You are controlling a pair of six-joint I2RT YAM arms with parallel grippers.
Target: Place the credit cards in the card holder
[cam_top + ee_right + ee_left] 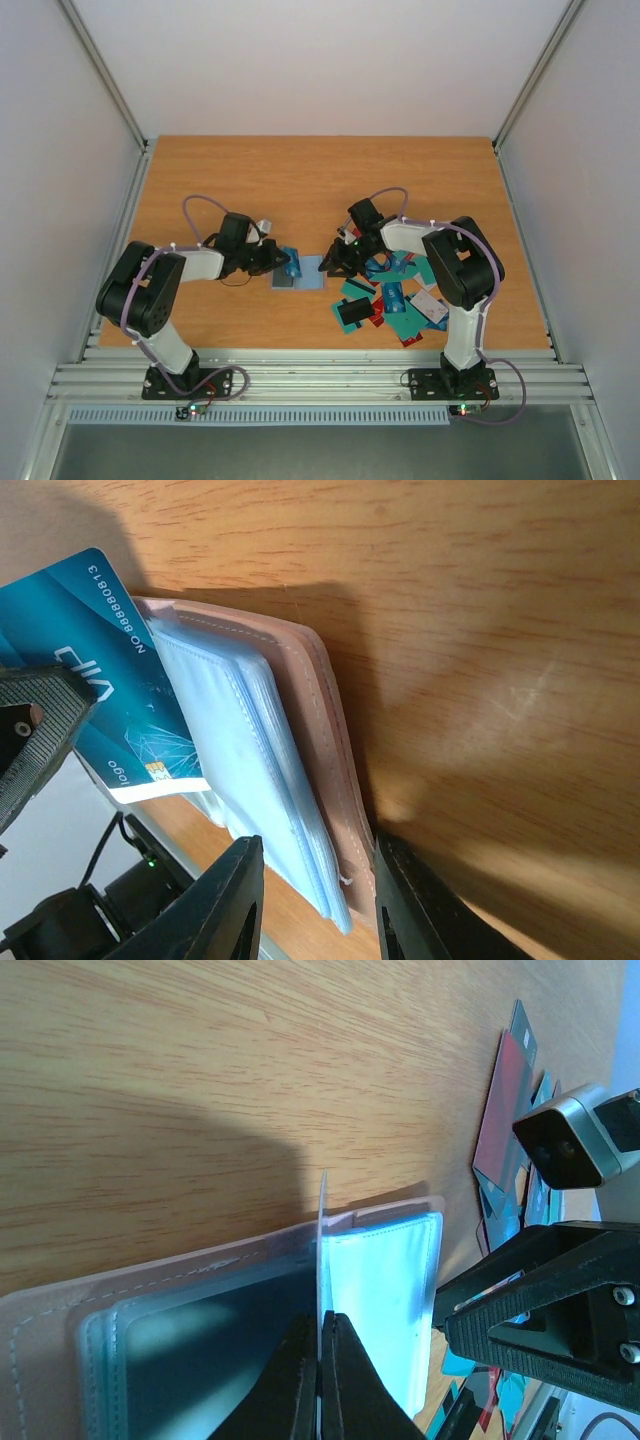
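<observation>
Now we see the card holder (300,272) lying open on the tabletop (300,180) between our arms. Our left claw (320,1360) is pinched tight on a clear sleeve, our right claw (310,880) is open around its edge, and cards (395,300) lie scattered right.

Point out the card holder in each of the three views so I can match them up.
Top view: the card holder lies open on the table between the two arms.
Left wrist view: bottom centre, one clear sleeve pinched in the shut jaws.
Right wrist view: centre, reaching between the open jaws at the bottom.
Shared landmark: the wooden table.
</observation>
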